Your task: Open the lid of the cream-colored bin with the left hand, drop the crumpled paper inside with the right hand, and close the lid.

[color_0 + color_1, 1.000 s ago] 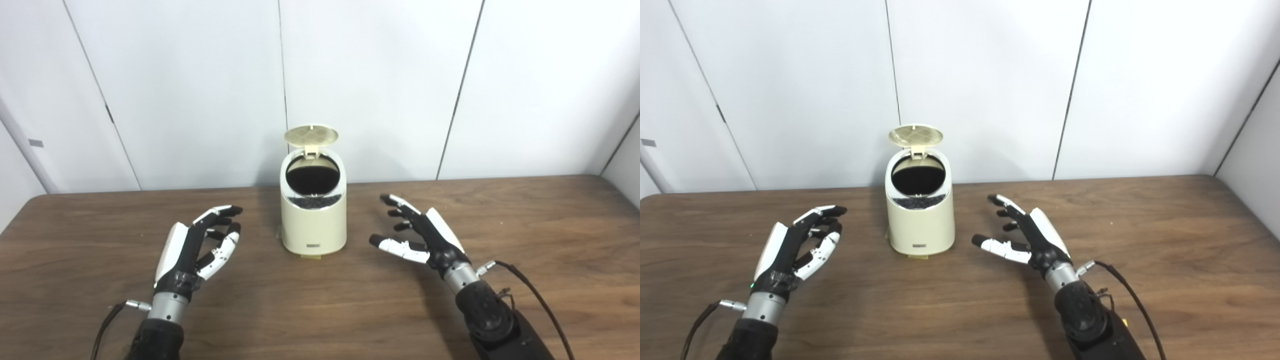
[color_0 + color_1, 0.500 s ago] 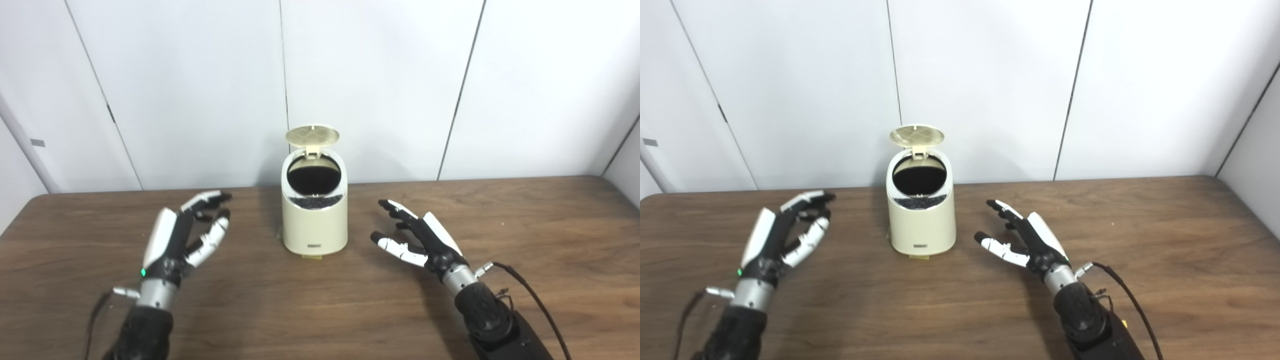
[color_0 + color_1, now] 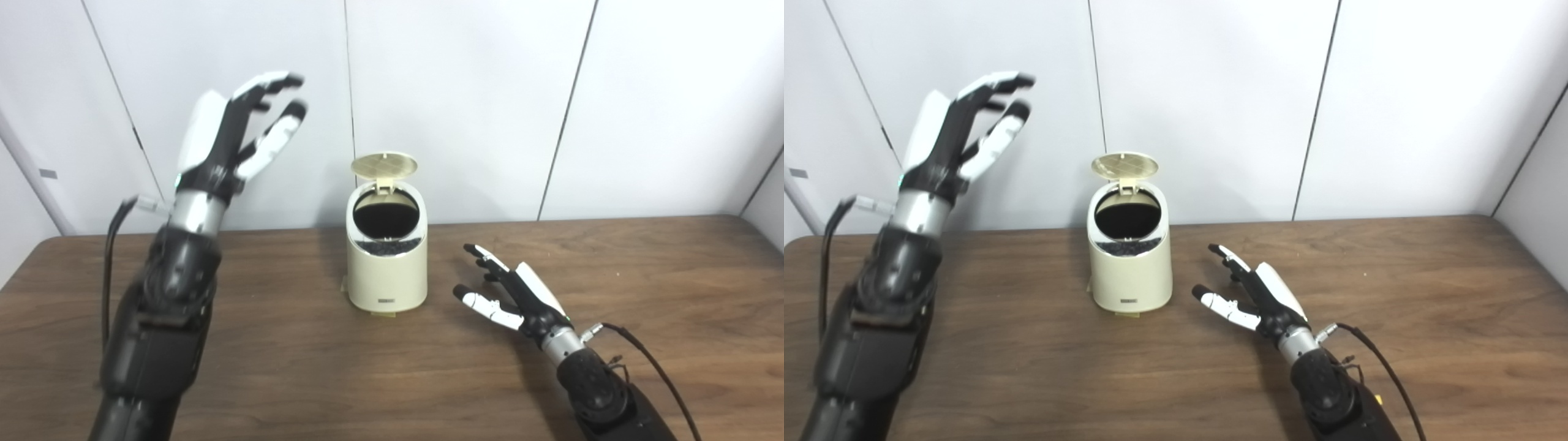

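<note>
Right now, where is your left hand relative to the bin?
The left hand is raised high in the air, open, up and to the left of the cream-colored bin, above the level of its open lid.

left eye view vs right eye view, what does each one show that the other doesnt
Only the left eye view shows bare wall well to the left of the raised left hand. Only the right eye view shows more of the side wall beyond the table on the right. Both show the cream-colored bin with its lid up, and the right hand open and low, holding nothing.
</note>
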{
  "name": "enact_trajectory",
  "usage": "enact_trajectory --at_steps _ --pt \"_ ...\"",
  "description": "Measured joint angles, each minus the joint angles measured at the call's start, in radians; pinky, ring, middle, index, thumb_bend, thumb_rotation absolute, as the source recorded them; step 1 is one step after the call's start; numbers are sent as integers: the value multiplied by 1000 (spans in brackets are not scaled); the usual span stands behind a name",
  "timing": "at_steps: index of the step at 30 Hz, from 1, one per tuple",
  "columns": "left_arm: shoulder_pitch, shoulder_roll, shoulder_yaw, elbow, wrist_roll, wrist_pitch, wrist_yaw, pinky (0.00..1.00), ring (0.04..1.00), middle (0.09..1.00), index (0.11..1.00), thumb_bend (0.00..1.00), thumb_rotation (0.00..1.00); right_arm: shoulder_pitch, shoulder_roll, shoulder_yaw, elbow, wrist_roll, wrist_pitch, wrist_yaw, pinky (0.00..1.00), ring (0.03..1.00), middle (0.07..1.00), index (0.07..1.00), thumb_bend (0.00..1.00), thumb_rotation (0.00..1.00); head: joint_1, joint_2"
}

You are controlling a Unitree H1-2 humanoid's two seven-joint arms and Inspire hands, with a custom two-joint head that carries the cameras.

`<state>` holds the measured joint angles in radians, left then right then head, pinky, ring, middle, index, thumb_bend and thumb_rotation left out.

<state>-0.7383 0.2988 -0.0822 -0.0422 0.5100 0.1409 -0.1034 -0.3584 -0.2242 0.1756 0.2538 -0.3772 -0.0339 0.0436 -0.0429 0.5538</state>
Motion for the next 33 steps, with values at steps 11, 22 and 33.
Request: enact_trajectory --at_steps 11,22,33 --pt "-87 -13 -133 50 60 97 -88 734 859 854 827 747 934 0 0 2 -1 -1 0 2 864 935 963 951 403 768 -14 2" --pt "-131 -21 -254 222 118 69 -148 783 899 903 836 775 944 0 5 3 -1 -5 -4 1 860 926 953 939 402 759 -18 0" --pt "-127 -32 -290 262 137 66 -169 843 918 869 828 757 944 0 5 2 -1 -4 -2 1 859 928 955 943 406 756 -17 -2"
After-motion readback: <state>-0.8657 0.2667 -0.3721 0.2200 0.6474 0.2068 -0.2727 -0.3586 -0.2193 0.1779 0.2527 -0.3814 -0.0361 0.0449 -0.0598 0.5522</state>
